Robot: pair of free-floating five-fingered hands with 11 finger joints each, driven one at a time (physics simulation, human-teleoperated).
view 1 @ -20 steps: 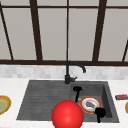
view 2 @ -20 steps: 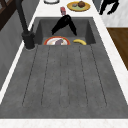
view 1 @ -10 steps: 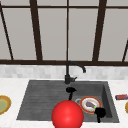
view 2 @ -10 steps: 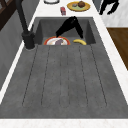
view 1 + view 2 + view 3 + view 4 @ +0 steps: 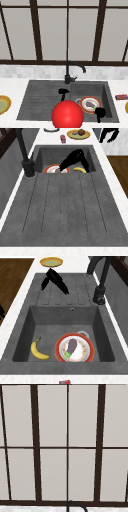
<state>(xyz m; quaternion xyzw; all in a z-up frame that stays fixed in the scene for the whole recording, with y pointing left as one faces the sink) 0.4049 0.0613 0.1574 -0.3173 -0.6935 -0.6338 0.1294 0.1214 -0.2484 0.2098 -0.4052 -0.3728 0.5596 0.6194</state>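
Note:
My left hand [image 5: 63, 91] hovers over the line where the drainboard meets the basin, fingers straight and empty; it shows as the hand [image 5: 75, 158] and the hand [image 5: 55, 279] in the side views. In the basin lies a red-rimmed plate [image 5: 83, 107] with an eggplant [image 5: 72, 346] on it. A banana [image 5: 38, 351] lies beside the plate, toward the front wall. My right hand [image 5: 100, 112] hangs relaxed and empty in front of the counter's edge, also seen as the hand [image 5: 109, 134]. A large red ball [image 5: 67, 115] shows low before the sink's front edge.
A black faucet [image 5: 68, 75] stands behind the sink's middle. A yellow-green plate [image 5: 3, 104] sits on the left counter. On the right counter lie a small red can [image 5: 63, 138] and a yellow plate [image 5: 78, 134] with food. A window spans the wall behind.
The left hand has shifted slightly toward the counter's front. The right hand has stayed where it was.

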